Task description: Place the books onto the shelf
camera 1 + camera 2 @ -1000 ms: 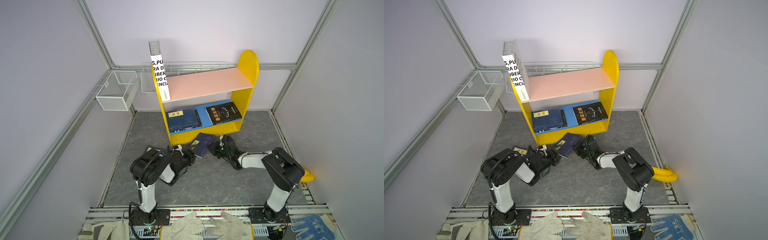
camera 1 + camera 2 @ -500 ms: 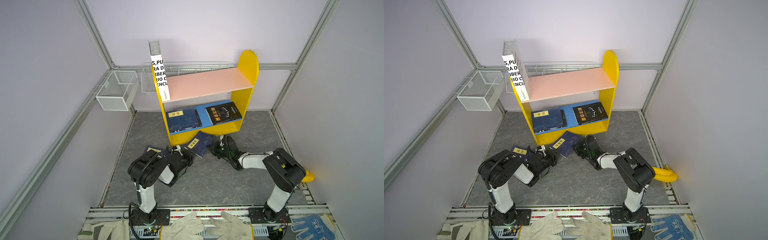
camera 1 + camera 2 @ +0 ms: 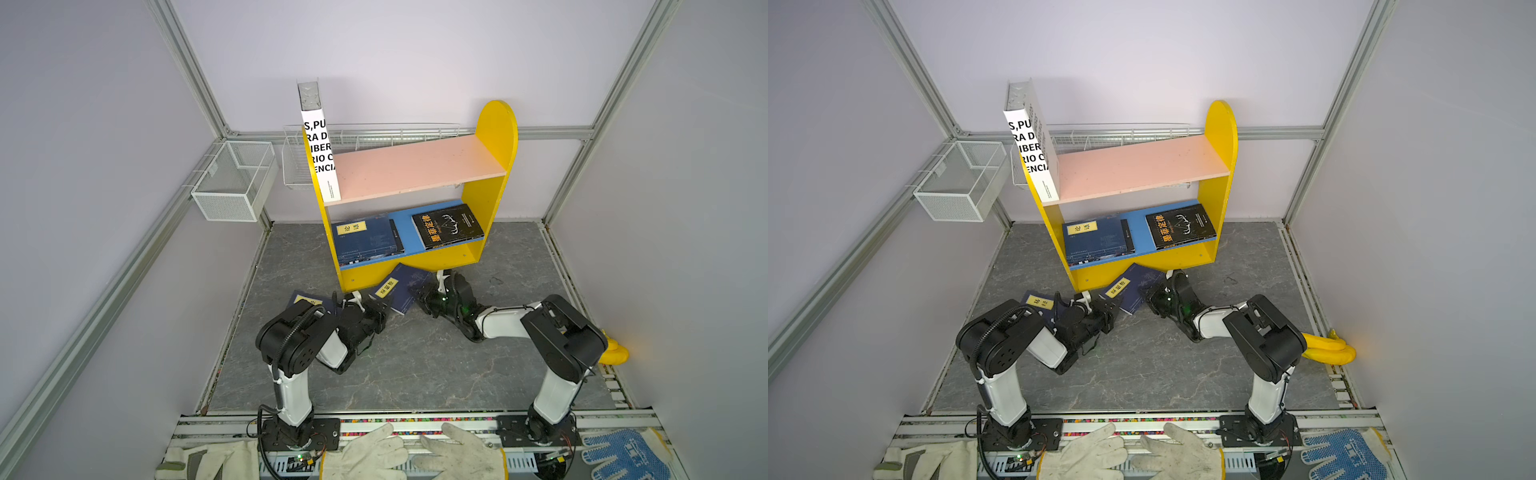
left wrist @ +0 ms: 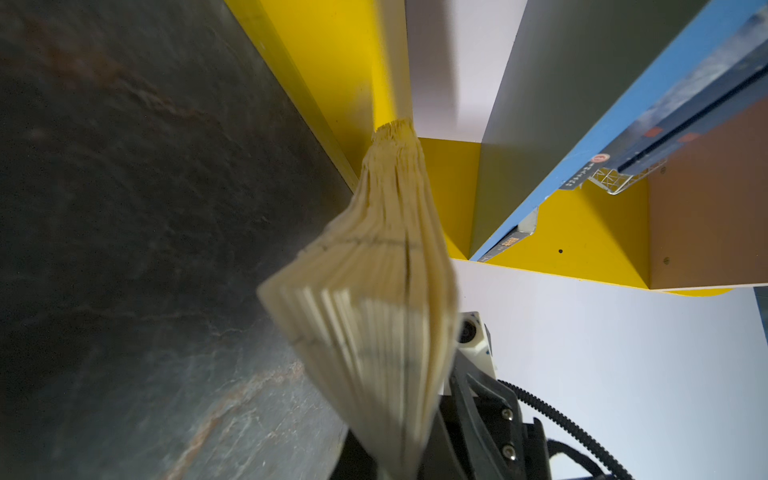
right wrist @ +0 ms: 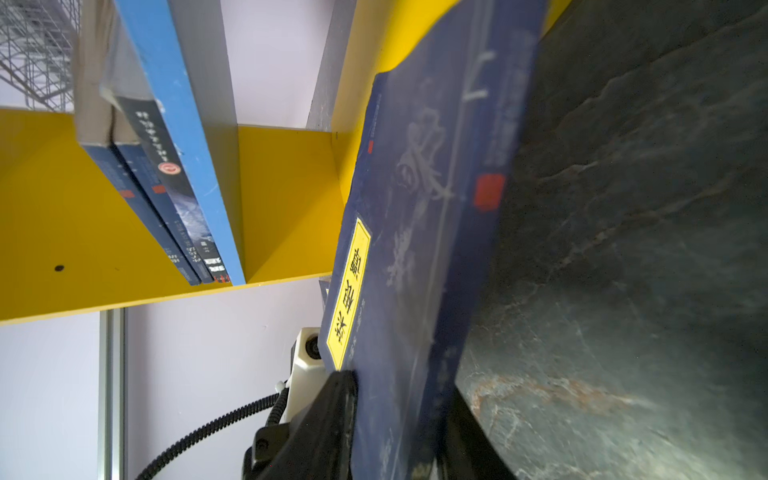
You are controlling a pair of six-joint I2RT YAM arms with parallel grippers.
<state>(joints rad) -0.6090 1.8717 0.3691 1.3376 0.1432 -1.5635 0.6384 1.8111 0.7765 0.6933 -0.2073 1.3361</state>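
Note:
A navy book with a yellow label (image 3: 399, 289) (image 3: 1129, 289) leans on the floor against the shelf's (image 3: 496, 124) (image 3: 1219, 124) yellow base. My left gripper (image 3: 376, 305) (image 3: 1106, 307) is shut on its near corner. The left wrist view shows its fanned page edges (image 4: 374, 291) running out of that gripper (image 4: 399, 465). My right gripper (image 3: 422, 291) (image 3: 1152, 295) (image 5: 399, 415) stands open around the opposite corner, and the cover (image 5: 424, 208) slants between its fingers (image 5: 332, 407). Another navy book (image 3: 307, 300) (image 3: 1038, 301) lies flat beside my left arm. On the blue board lie navy books (image 3: 365, 239) and a black one (image 3: 446, 224). The white book (image 3: 320, 153) stands on the pink board.
A white wire basket (image 3: 232, 183) hangs on the left wall, and a long one (image 3: 374, 133) runs behind the shelf. A yellow banana (image 3: 613, 353) lies by the right wall. Work gloves (image 3: 365, 453) and a blue glove (image 3: 623, 453) lie along the front rail.
My left gripper has closed on the leaning book's corner. My right gripper, which was shut on the opposite corner, has parted its jaws. The book has barely shifted.

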